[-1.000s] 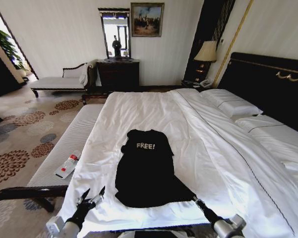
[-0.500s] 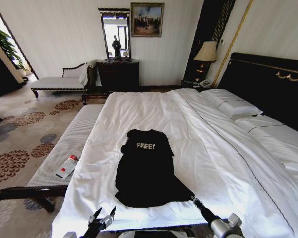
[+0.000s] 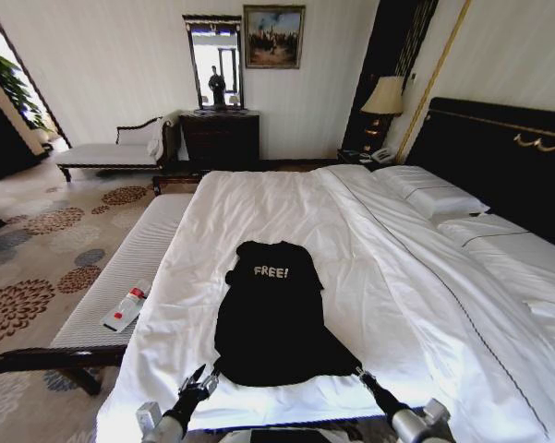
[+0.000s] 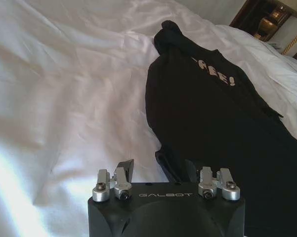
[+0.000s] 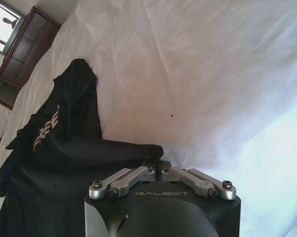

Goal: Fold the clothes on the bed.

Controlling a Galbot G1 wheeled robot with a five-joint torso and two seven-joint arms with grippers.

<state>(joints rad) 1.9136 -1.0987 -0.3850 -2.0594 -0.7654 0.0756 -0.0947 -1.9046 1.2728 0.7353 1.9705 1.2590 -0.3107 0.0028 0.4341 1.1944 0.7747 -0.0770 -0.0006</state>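
Observation:
The clothes, a black T-shirt (image 3: 275,314) with white "FREE!" lettering, lie flat on the white bed (image 3: 259,203), hem toward me. My left gripper (image 3: 203,377) is at the shirt's near left hem corner. In the left wrist view this gripper (image 4: 157,170) is open, and the hem corner of the T-shirt (image 4: 207,113) lies between its fingers. My right gripper (image 3: 362,373) is at the near right hem corner. In the right wrist view it (image 5: 157,165) is shut on that corner of the T-shirt (image 5: 64,148).
A long pale bench (image 3: 120,277) runs along the bed's left side with a white and red item (image 3: 126,307) on it. Pillows (image 3: 434,196) and the dark headboard (image 3: 499,157) are at the right. A dresser (image 3: 220,138) and chaise (image 3: 111,152) stand at the far wall.
My left gripper has moved right and forward from the bed's near left edge to the shirt's near left hem corner. The right gripper has stayed at the right corner.

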